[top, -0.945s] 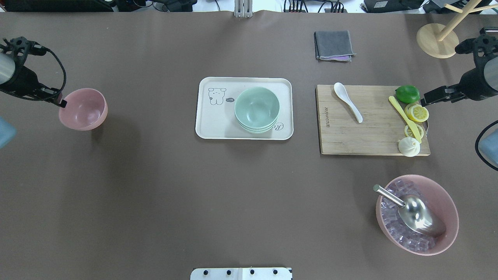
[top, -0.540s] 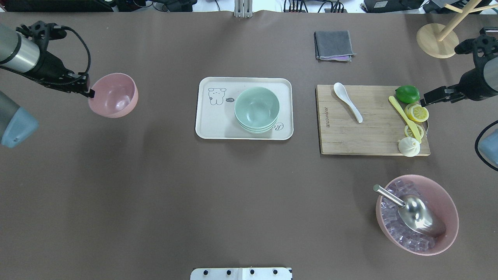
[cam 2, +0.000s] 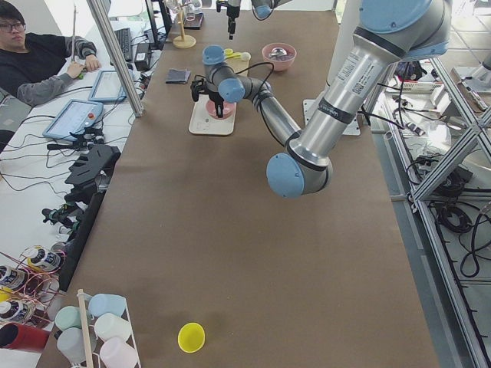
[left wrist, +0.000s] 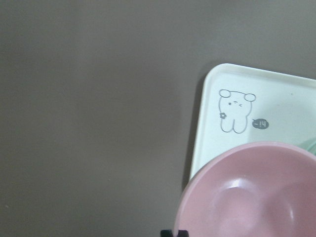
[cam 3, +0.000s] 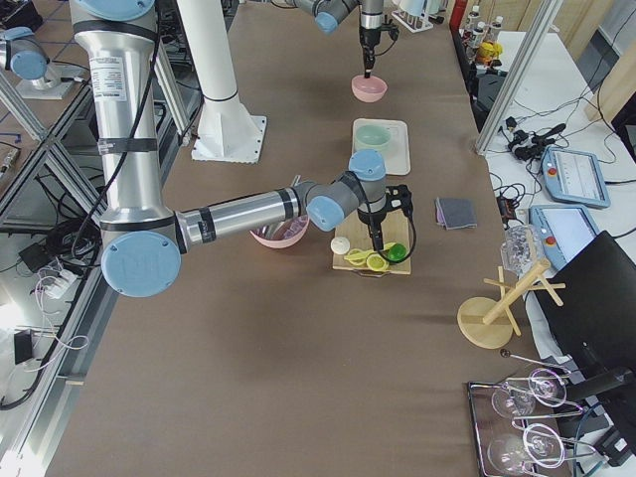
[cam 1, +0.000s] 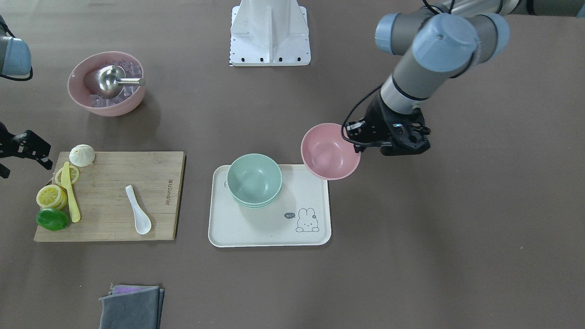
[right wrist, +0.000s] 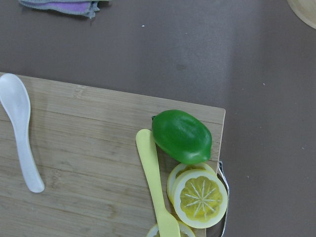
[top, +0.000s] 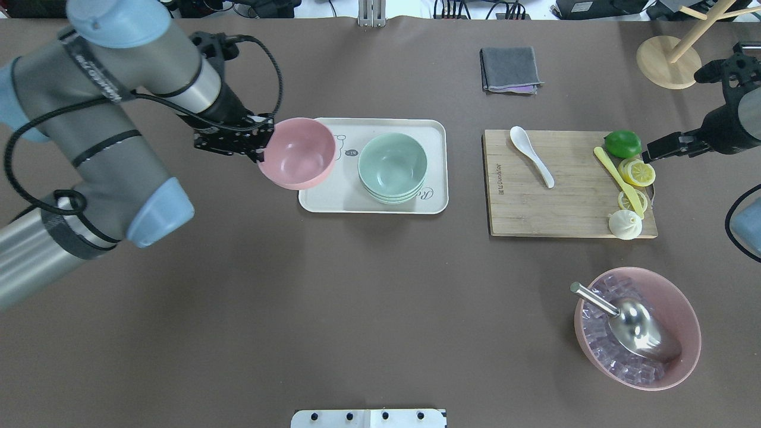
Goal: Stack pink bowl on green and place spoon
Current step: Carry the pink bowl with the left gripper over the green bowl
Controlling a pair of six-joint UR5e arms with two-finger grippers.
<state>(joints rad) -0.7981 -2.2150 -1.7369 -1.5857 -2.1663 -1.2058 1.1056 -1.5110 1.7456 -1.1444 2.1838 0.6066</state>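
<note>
My left gripper is shut on the rim of the pink bowl and holds it in the air over the left edge of the white tray. The bowl is upright and empty, also in the front view and the left wrist view. A stack of green bowls stands on the tray, to the right of the pink bowl and apart from it. The white spoon lies on the cutting board. My right gripper is open and empty beside the board's right end, near the lime.
Lemon slices, a yellow knife and a white bun lie on the board's right side. A large pink bowl of ice with a metal scoop stands front right. A grey cloth and a wooden stand are at the back.
My left arm has carried the pink bowl rightward from the table's far left to the tray's left edge. The right arm has not moved.
</note>
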